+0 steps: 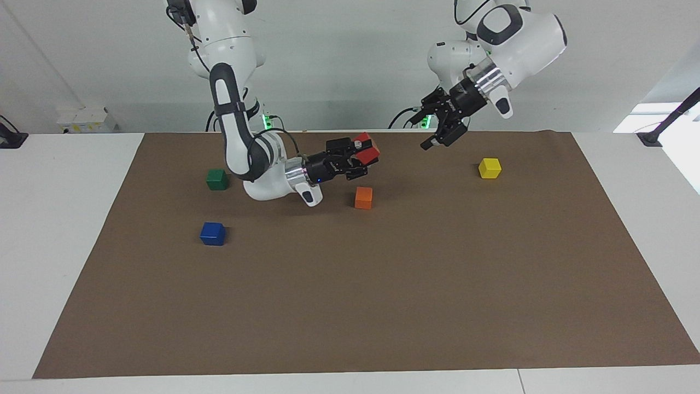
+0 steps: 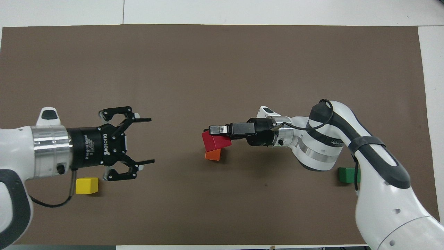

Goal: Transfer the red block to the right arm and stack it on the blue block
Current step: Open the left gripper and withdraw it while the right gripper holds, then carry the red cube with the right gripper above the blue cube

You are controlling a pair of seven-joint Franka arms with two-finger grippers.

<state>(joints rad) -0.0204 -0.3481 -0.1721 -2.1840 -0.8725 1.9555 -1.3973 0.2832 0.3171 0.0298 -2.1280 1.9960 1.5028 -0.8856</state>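
The right end effector [image 1: 365, 155] is clamped on the red block [image 1: 367, 150], held in the air over the orange cube [image 1: 363, 197], apparently clear of it. The left end effector [image 1: 444, 133], fingers spread apart and empty, hangs near the yellow cube [image 1: 489, 168]. The blue block [image 1: 213, 233] sits on the desk [image 1: 383, 306], well apart from both, beside the green cube [image 1: 217, 179].
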